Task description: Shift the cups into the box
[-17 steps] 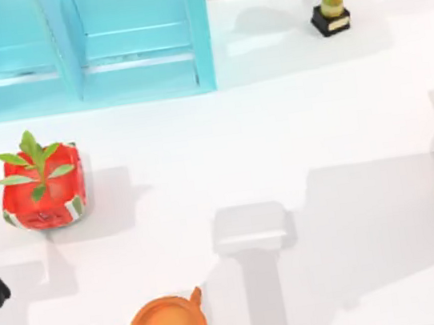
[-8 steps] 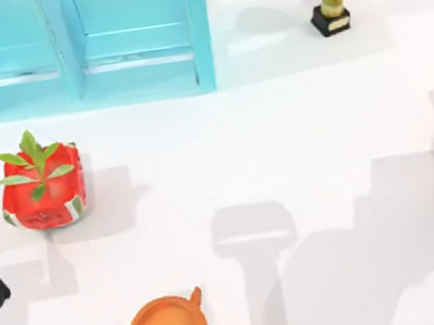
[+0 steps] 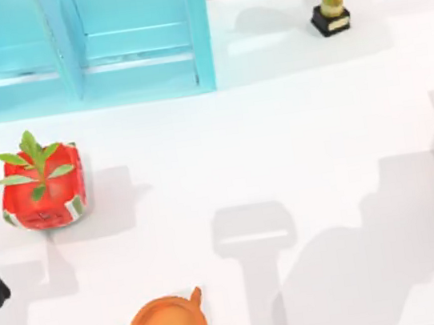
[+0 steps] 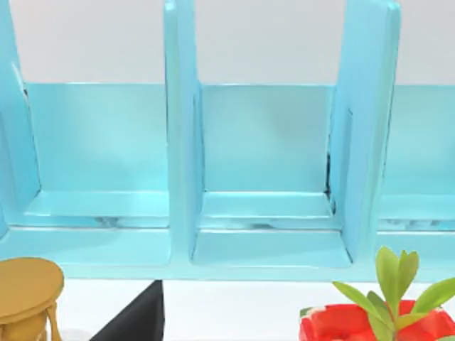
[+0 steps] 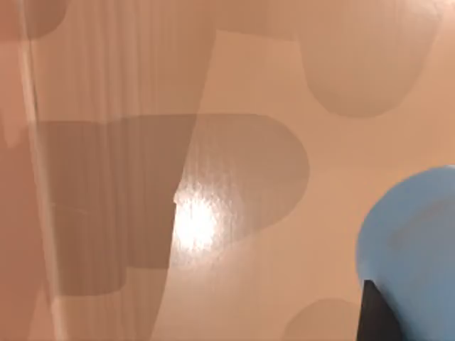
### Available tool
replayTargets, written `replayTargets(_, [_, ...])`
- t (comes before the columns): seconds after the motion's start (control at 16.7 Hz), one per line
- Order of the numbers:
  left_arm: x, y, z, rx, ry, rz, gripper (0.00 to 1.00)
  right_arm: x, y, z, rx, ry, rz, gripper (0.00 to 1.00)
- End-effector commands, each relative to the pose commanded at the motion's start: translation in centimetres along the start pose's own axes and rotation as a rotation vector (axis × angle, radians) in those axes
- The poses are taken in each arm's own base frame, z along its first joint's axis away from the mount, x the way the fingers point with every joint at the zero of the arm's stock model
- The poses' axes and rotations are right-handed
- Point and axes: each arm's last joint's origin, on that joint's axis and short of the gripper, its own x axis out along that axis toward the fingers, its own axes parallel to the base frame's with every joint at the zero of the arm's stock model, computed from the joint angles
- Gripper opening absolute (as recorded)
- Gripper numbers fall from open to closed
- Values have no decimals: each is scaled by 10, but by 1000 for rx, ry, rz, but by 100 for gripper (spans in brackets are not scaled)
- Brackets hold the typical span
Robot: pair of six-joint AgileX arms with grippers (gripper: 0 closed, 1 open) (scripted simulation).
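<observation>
Top view: blue box [image 3: 76, 49] stands at the surface's [image 3: 278, 138] far left, open compartments ready for cups.
Left wrist view: the same compartments, empty.
Right wrist view: blue cup [image 5: 412, 249] close against a dark claw part; clenched or released, cannot tell.

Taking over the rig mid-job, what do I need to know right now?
Left arm: its wrist camera faces the open compartments of the box; none of those compartments holds a cup.
Right arm: its wrist camera is close to a blue rounded thing, probably the blue cup; whether it is gripped cannot be judged.
Done: no cup can be seen in the box yet.
Left: confirm the hold on the blue cup, carry it to the box at the table's far left, then do the second cup.
</observation>
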Motion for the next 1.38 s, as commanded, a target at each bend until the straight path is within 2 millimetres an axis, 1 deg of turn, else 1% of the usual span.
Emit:
replayTargets(0.6, [0,0,0,0,0,0,100,0,0,0,0,0,0,98])
replayTargets(0.66, [0,0,0,0,0,0,100,0,0,0,0,0,0,100])
replayTargets(1.2, [0,0,0,0,0,0,100,-1,0,0,-2,-1,0,100])
replayTargets(1.26, [0,0,0,0,0,0,100,-4,0,1,-2,-1,1,100])
replayTargets(1.38, [0,0,0,0,0,0,100,-16,-2,4,-2,-1,2,100])
